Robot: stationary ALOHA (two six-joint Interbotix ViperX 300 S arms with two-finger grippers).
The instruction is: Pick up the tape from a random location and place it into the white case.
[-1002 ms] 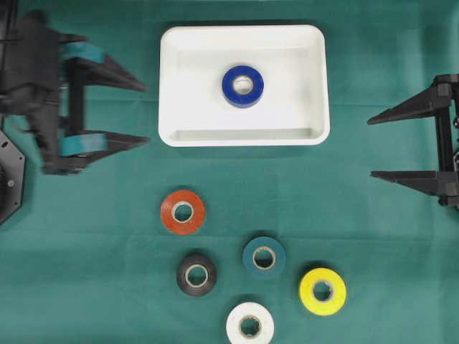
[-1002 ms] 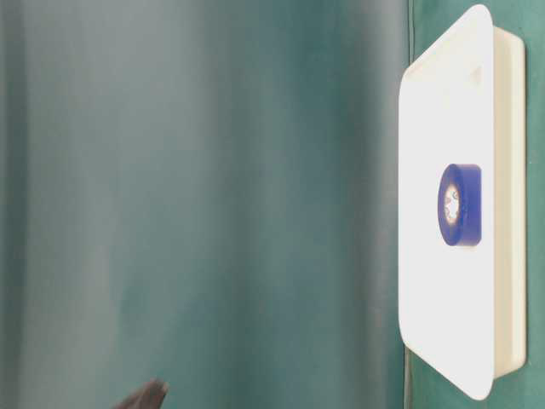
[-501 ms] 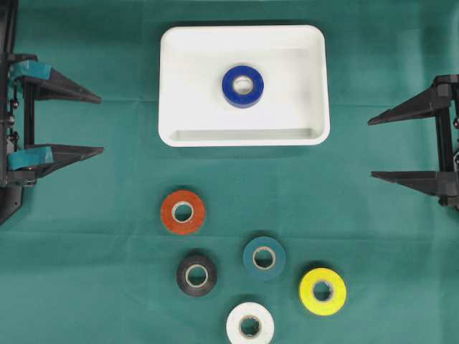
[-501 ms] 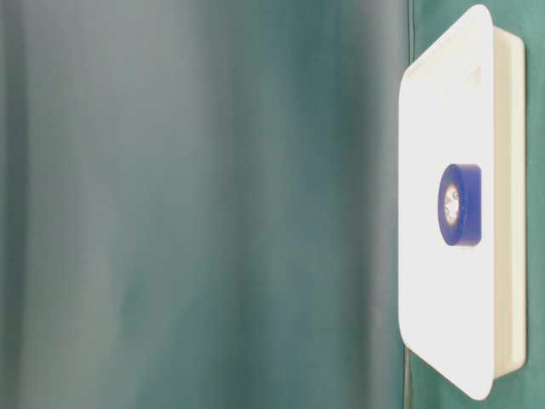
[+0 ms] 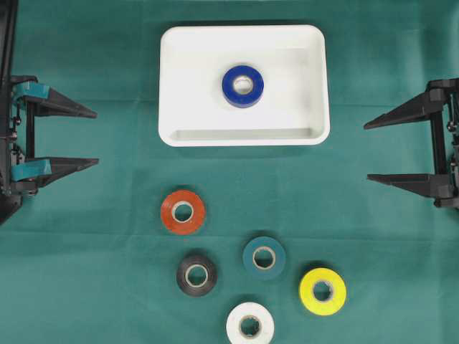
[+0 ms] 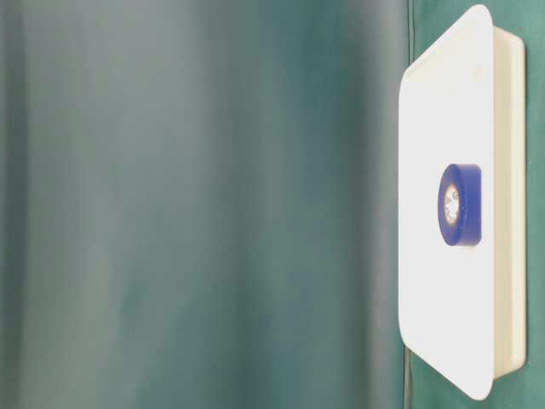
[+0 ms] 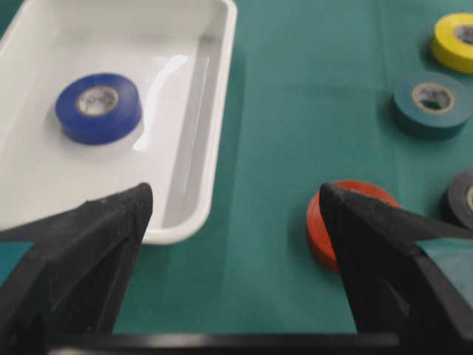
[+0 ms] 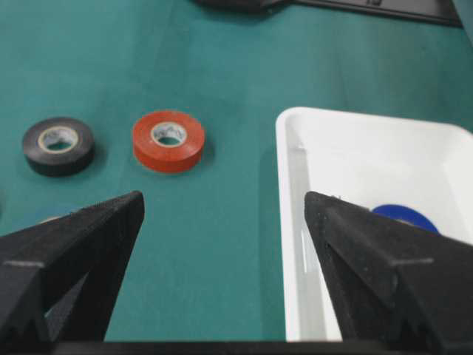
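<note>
Blue tape (image 5: 242, 86) lies flat in the white case (image 5: 179, 79); both hands apparently empty.

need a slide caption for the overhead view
Blue tape lies in the white case; five more rolls wait on the green cloth, both pincers open at the sides.

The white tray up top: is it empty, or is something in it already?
Not empty. The white case holds one blue tape roll, lying flat near its middle; the rest of its floor is bare.
</note>
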